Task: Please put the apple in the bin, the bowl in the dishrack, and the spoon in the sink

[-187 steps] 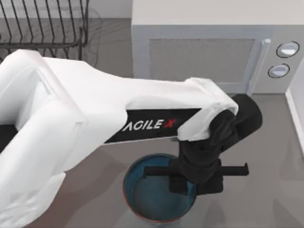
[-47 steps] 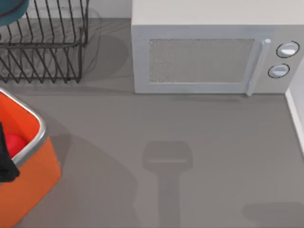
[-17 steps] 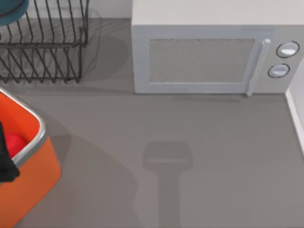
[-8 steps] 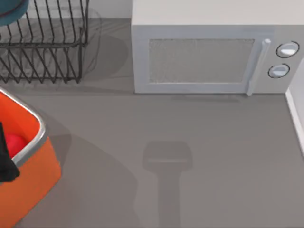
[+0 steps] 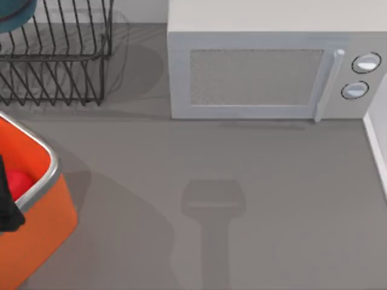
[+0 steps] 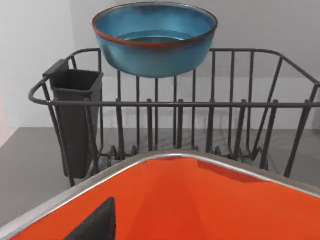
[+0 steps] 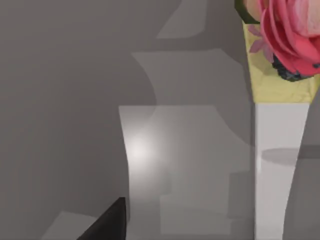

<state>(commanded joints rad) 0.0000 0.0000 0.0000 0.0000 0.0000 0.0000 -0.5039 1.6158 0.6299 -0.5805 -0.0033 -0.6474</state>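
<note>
The left gripper [image 5: 6, 204] hangs over the edge of the orange bin. I cannot tell whether it is open or closed, and nothing can be seen in its hold. The apple [image 5: 19, 180] lies in the bin below the gripper, on the side toward the dishrack [image 5: 72, 57], so that part of the task looks done. Past the bin's silver rim, straight ahead of the gripper, stands the dishrack, with a dark cutlery holder [image 6: 75, 112] at one corner. The bowl [image 6: 155, 37] sits upright, high on the far prongs, so that part looks done too. Farther out, well away from the left gripper across the bare grey counter [image 5: 272, 193], stands a microwave [image 5: 266, 66].

The right gripper [image 7: 107, 222] hovers over grey surfaces near a box printed with a pink flower [image 7: 285, 35]. Whether it is open or closed cannot be told either.

By my reckoning only the spoon remains. A spoon should be light, stiff and slick, and it lies flat, so it would slide out of a loose pinch. The best hold is probably across the handle near its middle, squeezed firmly before lifting.
</note>
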